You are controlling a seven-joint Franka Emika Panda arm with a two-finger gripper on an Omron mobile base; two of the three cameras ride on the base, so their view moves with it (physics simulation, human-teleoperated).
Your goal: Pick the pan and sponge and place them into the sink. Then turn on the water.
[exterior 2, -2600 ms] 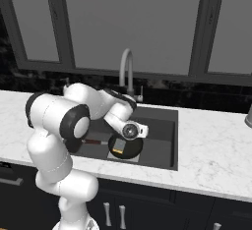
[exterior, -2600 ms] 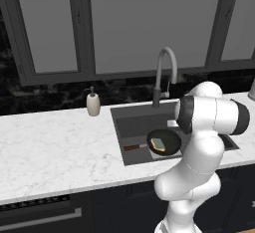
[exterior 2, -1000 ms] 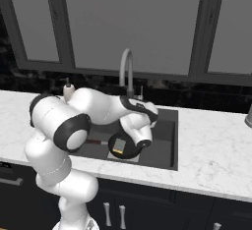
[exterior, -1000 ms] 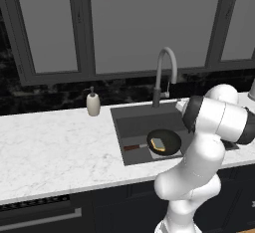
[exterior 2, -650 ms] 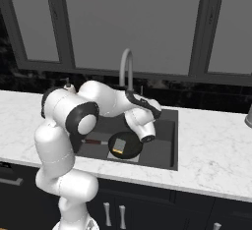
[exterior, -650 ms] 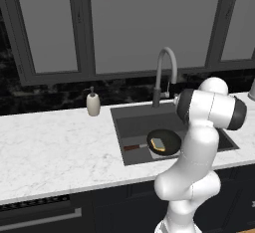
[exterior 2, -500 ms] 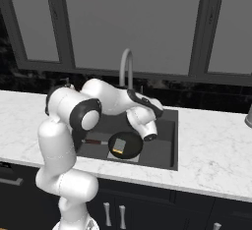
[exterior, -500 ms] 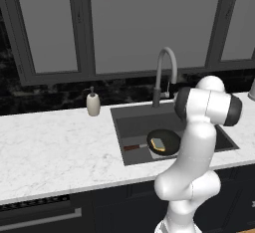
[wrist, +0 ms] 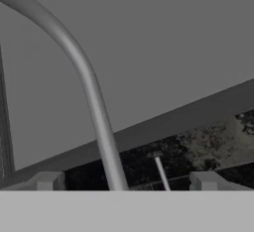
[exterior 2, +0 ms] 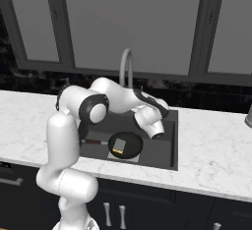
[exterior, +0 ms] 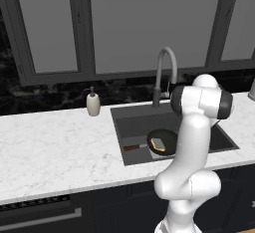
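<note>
The white marble table (exterior: 55, 147) runs across the kitchen below dark-framed grey windows (exterior: 132, 23), and the dark grey sink (exterior: 137, 127) is set into it, with a lighter grey patch on its floor showing beside the pan in the right base view. The tall arched grey faucet (exterior: 164, 72) stands at the back edge of the sink; in the hand view its curved neck (wrist: 92, 102) rises just in front of the camera and a thin pale lever (wrist: 161, 174) stands to its right. The robot's arm bends over the basin, its wrist above the right part of the sink in the right base view. The black pan (exterior 2: 125, 144) lies flat on the sink floor, its reddish-brown handle pointing toward the left wall of the basin. The tool (wrist: 125, 180) faces the faucet with its two fingertips (wrist: 47, 180) spread wide apart on either side of the neck, holding nothing. A beige soap bottle (exterior: 93, 102) stands on the table left of the sink. The sponge (exterior: 158, 143) rests inside the pan, yellow edge showing
</note>
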